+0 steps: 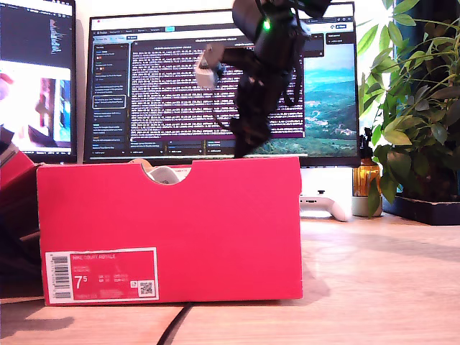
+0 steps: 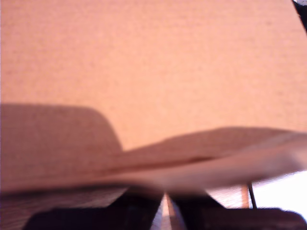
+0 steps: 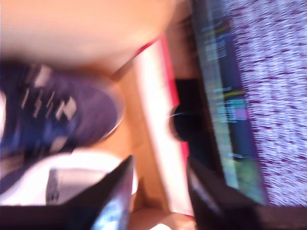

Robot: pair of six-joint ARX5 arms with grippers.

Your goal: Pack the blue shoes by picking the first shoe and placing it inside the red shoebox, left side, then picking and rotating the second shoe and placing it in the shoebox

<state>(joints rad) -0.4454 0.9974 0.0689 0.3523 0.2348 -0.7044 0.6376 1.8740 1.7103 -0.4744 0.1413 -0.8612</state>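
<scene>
One blue shoe [image 3: 57, 115] we note inside the red shoebox [image 1: 215, 230] on the worktop [image 1: 374, 280], my second gripper [image 3: 158, 191] above the far rim, fingers [image 3: 115, 196] parted, empty, my first gripper's fingers [image 2: 144, 206] nearly together, against blurred cardboard [image 2: 153, 72].

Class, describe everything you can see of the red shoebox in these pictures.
The large bright red cardboard shoebox stands upright on the wooden table, at the exterior view's left, before the monitors. Its top edge has a half-round notch, through which something pale shows. A white label with a barcode and "7.5" sits at its lower corner on that view's left. The second wrist view shows a blurred navy shoe lying inside. A black arm hangs above it.
</scene>
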